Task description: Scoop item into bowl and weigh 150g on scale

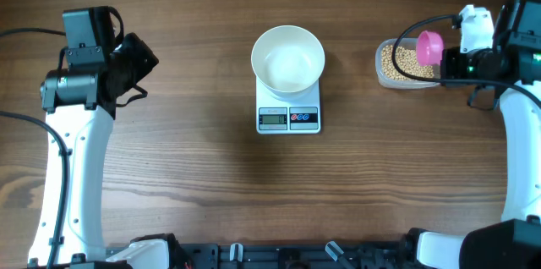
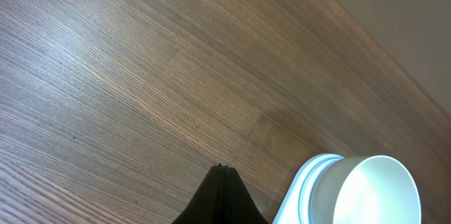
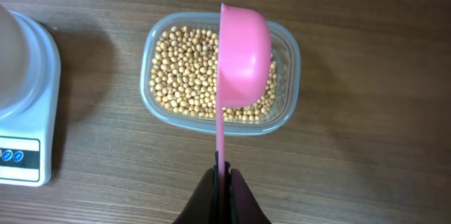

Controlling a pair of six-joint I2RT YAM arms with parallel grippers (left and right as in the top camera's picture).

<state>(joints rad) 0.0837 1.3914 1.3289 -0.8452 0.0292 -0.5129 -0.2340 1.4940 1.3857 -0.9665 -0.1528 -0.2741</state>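
A white bowl (image 1: 288,58) sits on the small white scale (image 1: 288,110) at the middle of the wooden table (image 1: 194,176). The scale's display and buttons face the near edge, and the bowl looks empty from above.

To the right, set apart from the scale, stands a clear plastic tub (image 1: 385,70) filled with tan beans (image 1: 399,63). The right gripper (image 3: 223,175) has its fingers pressed together on the thin handle of a pink scoop (image 3: 243,55). The scoop's cup hangs over the right part of the tub, just above the beans, turned on its edge. Its rounded back faces the wrist camera, so whether any beans lie in it is hard to say.

The left gripper (image 2: 220,171) is well off to the left, above bare wood, with its fingers closed tight on nothing. In its wrist view the bowl and scale appear at the lower right.
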